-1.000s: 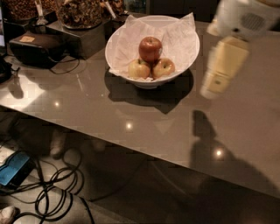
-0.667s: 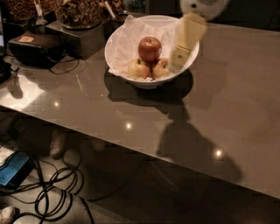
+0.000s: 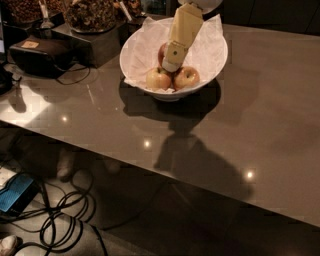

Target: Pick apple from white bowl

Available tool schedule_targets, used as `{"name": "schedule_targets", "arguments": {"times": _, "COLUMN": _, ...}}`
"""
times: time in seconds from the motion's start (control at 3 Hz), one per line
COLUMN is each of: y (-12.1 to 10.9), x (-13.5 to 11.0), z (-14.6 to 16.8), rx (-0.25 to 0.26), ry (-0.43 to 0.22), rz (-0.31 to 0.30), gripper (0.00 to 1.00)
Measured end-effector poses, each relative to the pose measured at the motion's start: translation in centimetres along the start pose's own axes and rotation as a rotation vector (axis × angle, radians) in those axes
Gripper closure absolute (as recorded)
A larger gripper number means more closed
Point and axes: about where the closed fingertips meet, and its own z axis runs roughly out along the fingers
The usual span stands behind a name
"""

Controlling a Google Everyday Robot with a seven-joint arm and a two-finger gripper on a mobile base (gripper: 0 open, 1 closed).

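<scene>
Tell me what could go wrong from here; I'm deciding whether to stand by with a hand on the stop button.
1. The gripper hangs above the white bowl, its tip right over where the red apple meets two paler apples. It may well catch or knock the wrong one.
2. The crinkled paper lining lies loose around the fruit and could snag and lift along with it.

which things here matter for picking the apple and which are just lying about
Job: red apple, white bowl, gripper up above the bowl over that apple.
Lying about: paler apples, snack containers, black device, floor cables.
</scene>
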Motion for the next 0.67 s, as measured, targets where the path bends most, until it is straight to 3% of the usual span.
{"name": "schedule_targets", "arguments": {"times": 0.67, "y": -4.9, "x": -3.5, "z": 3.1, "rx": 0.037, "ry": -0.014, "rz": 0.141, "gripper": 0.00}}
